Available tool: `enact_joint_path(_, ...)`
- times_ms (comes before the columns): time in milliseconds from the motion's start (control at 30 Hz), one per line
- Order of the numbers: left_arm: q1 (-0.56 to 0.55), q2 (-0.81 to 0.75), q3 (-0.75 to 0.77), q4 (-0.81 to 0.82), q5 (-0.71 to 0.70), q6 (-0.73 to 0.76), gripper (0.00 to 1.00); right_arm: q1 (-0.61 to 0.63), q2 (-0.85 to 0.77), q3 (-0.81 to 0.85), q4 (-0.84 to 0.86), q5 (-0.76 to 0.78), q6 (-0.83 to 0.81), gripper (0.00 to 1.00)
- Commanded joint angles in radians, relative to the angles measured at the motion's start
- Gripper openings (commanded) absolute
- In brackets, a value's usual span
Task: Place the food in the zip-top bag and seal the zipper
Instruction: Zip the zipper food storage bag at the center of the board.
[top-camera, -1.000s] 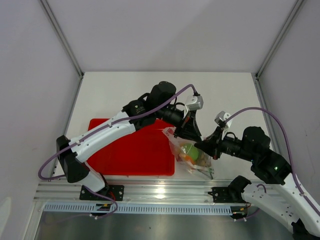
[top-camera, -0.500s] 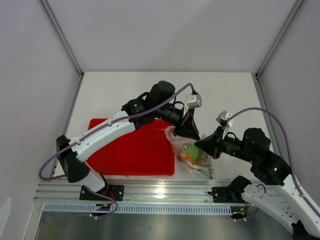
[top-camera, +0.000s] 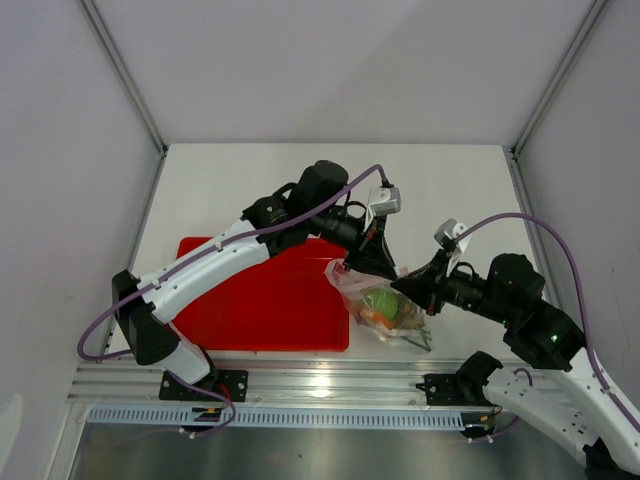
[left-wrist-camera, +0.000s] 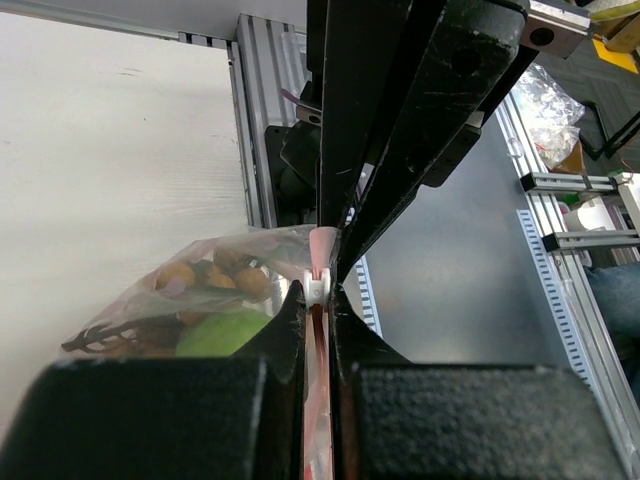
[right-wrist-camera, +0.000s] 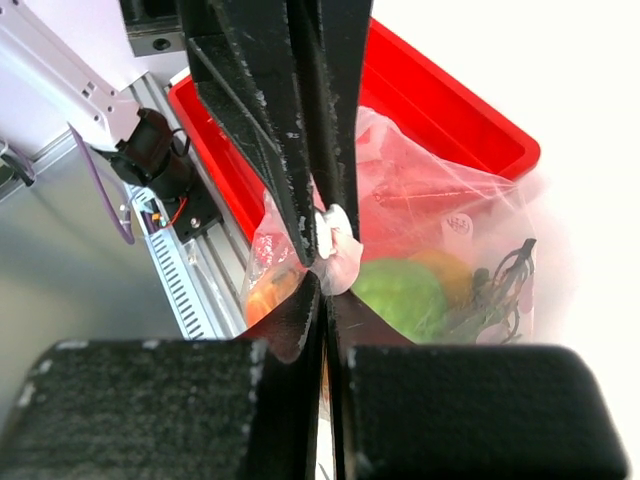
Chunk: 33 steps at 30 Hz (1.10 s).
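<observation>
Both grippers clamped on the loaded zip-top bag (top-camera: 388, 312), set a touch farther apart than a second ago.
From the near right, my right arm reaches in low, right gripper (right-wrist-camera: 323, 288) pinched shut on the bag's mouth edge. The bag lies below both grippers near the counter's (top-camera: 250, 190) front edge, just right of the red tray (top-camera: 250, 305), with the green ball (right-wrist-camera: 405, 293), yellow-orange ball (right-wrist-camera: 447, 264) and tan balls (left-wrist-camera: 215, 276) inside. Beyond it, my left arm arches over the tray, left gripper (left-wrist-camera: 316, 292) squeezing the pink zipper (left-wrist-camera: 321, 246).
</observation>
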Motion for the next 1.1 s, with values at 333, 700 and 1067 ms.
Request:
enact_joint_path(333, 0.009, -0.040, -0.011, -0.121, -0.095, 0.052, 0.01, -0.001, -0.070, -0.049, 0.175, 0.273, 0.128, 0.00)
enact_joint_path(700, 0.031, -0.090, -0.083, -0.138, -0.213, 0.043, 0.01, -0.003, -0.102, -0.026, 0.141, 0.243, 0.119, 0.00)
enact_joint_path(1067, 0.032, -0.147, -0.094, -0.058, -0.071, -0.017, 0.01, -0.003, 0.007, 0.108, -0.016, -0.133, -0.037, 0.29)
